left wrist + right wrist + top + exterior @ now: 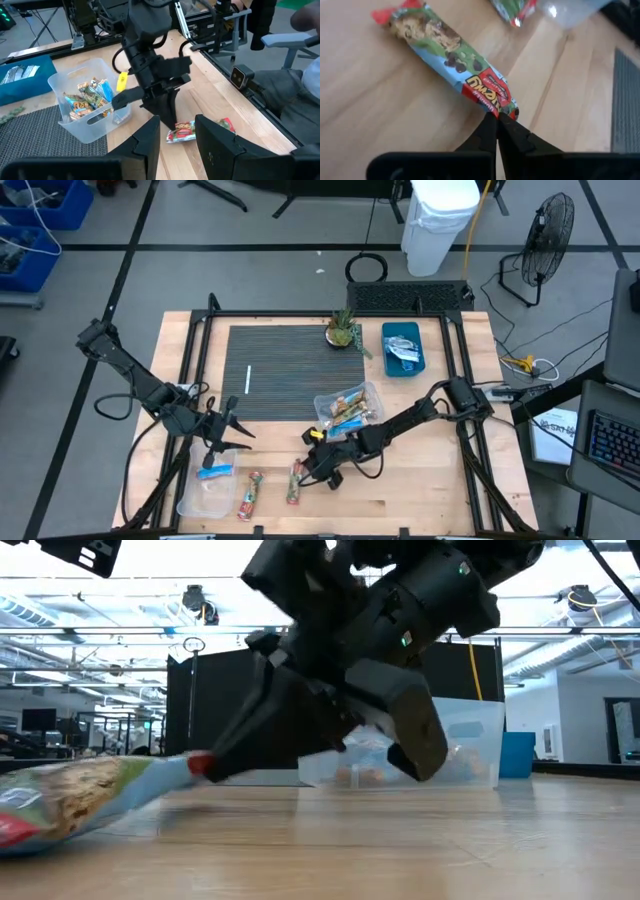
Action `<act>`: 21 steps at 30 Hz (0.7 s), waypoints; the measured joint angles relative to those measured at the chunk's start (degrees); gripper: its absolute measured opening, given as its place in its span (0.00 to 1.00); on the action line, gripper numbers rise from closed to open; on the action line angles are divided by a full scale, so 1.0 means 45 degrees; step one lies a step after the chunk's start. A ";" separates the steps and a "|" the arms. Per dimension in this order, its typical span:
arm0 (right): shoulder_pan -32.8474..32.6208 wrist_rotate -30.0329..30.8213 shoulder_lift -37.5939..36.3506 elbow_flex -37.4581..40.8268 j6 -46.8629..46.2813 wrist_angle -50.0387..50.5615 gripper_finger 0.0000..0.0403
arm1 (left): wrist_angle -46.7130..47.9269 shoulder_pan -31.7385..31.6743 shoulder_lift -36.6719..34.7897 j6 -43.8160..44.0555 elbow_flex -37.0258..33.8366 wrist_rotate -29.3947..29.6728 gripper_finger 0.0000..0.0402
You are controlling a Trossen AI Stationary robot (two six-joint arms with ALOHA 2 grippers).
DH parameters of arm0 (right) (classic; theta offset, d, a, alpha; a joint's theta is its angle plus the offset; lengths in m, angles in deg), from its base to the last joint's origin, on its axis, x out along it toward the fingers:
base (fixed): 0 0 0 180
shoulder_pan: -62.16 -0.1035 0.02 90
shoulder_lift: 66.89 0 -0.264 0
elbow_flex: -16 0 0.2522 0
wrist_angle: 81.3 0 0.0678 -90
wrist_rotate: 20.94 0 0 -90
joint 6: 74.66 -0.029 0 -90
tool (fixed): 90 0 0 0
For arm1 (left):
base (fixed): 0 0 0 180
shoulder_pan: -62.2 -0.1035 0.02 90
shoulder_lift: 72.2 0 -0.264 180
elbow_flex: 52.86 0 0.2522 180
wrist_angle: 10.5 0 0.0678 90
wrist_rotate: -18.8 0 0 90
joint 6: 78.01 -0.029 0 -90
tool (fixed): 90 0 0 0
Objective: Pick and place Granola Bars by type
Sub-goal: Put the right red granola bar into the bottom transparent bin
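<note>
An orange-red-green granola bar lies on the wooden table near its near edge. My right gripper is shut at that bar's end. A second bar of the same kind lies flat to its left. My left gripper hangs open above the table, just beyond a clear tray that holds a blue bar. More bars fill a clear bin. Silvery ones lie in a blue bin. My right gripper pinches the crimped red end of the wrapper between its two shut fingertips. The fingers slant down from the table's right side, at an angle to the bar. The rest of the bar lies on the table, stretching away from the fingers.
A small potted plant and a white strip sit on the dark ribbed mat behind the bins. A black frame rims the table. Bare wood stretches along the near edge, right of the bars.
</note>
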 joint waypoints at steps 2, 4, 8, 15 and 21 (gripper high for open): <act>-0.0074 -0.0002 -0.0080 0.0000 0.0204 -0.0239 0.00 | 0.0000 0.0000 0.0000 0.0000 0.0000 -0.0005 0.32; -0.0138 -0.0011 -0.0276 0.0003 0.0297 -0.0504 0.00 | -0.0001 0.0000 0.0004 0.0038 0.0000 0.0000 0.32; -0.0215 -0.0035 -0.0860 0.0010 0.0471 -0.0891 0.00 | 0.0055 0.0000 0.0005 0.0246 0.0000 -0.0005 0.32; -0.0239 -0.0719 -0.1563 0.0010 0.1056 -0.2056 0.00 | 0.0057 -0.0013 0.0012 0.0430 0.0000 -0.0005 0.32; -0.0191 -0.0499 -0.1935 0.0000 0.2121 -0.2842 0.00 | -0.1487 -0.0233 0.0953 0.0423 0.0000 -0.0010 0.32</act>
